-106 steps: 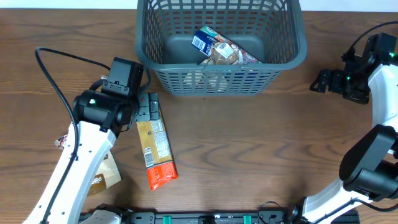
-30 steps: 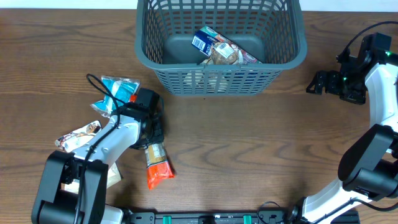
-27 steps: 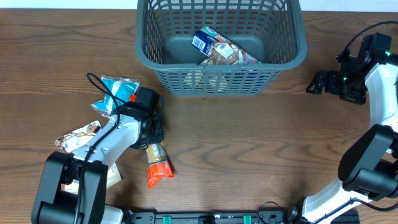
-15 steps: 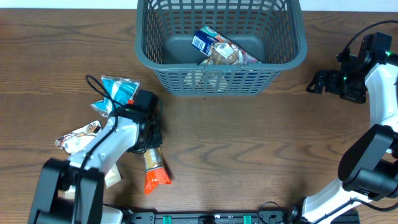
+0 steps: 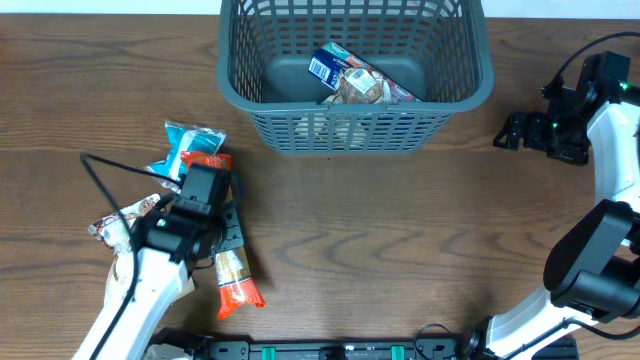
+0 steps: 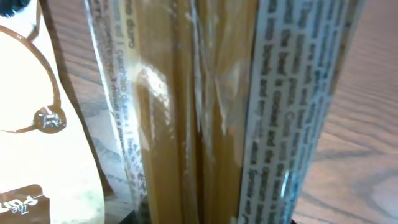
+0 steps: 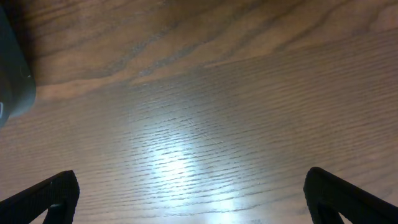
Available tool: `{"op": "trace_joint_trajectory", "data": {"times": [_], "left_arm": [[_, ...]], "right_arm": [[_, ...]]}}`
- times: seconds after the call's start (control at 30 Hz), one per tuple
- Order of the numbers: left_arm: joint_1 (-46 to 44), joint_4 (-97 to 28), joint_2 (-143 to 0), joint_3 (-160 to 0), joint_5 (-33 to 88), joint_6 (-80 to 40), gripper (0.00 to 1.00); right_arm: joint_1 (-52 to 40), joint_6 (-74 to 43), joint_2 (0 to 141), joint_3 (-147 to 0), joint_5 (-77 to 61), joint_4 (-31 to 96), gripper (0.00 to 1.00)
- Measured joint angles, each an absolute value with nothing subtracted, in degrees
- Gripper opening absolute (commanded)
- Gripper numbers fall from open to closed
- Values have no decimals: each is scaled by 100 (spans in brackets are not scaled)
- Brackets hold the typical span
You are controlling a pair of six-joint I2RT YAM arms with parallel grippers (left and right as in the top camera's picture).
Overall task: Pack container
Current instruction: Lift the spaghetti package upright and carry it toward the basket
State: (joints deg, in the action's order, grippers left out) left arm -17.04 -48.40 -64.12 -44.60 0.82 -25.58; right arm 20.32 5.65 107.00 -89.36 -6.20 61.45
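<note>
The container (image 5: 350,130), a dark grey-teal lattice basket, stands at the back centre with a blue-and-white pack (image 5: 328,66) and a brownish pack (image 5: 365,88) inside. My left gripper (image 5: 226,238) is at the front left, shut on a long clear pack of spaghetti (image 5: 232,272) with an orange-red end (image 5: 238,296). In the left wrist view that spaghetti pack (image 6: 211,112) fills the frame between the jaws. I cannot tell if it is off the table. My right gripper (image 5: 513,131) stands open over bare wood right of the basket, and in the right wrist view the right gripper (image 7: 193,198) holds nothing.
A light blue snack pack (image 5: 189,140) and the spaghetti pack's other orange-red end (image 5: 207,160) lie left of the basket. A white wrapper (image 5: 112,226) lies further left. A cream pack with brown print (image 6: 34,118) sits beside the spaghetti. The basket corner (image 7: 12,81) shows at the right wrist view's left edge.
My left arm has drawn back toward the front left and its jaws have closed further. The spaghetti pack moved with it. The spaghetti pack's other orange-red end by the blue pack is uncovered. The right arm is still.
</note>
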Motion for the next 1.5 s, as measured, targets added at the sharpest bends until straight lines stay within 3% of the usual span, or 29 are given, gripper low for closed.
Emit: {"op": "trace_joint_trajectory", "data": {"times": [0.47,0.83,1.03,1.5], "left_arm": [[-1704,-4737,-5054,-5118,-646,-2196,6],[-1704,-2445,-5065,-6045,-1129,-434,6],[-1704,-1258,-5492,-6062,-1201,163,6],[-1704,-1800,-7312,-8195,-1087,676,6]], "right_arm": [[2032,565,10700,-8936,-620,6145,99],[2032,565,10700,-8936,-620,6145,99],[2032,565,10700,-8934,-620,6154,99],[2032,565,10700,-8934,-622,6158,99]]}}
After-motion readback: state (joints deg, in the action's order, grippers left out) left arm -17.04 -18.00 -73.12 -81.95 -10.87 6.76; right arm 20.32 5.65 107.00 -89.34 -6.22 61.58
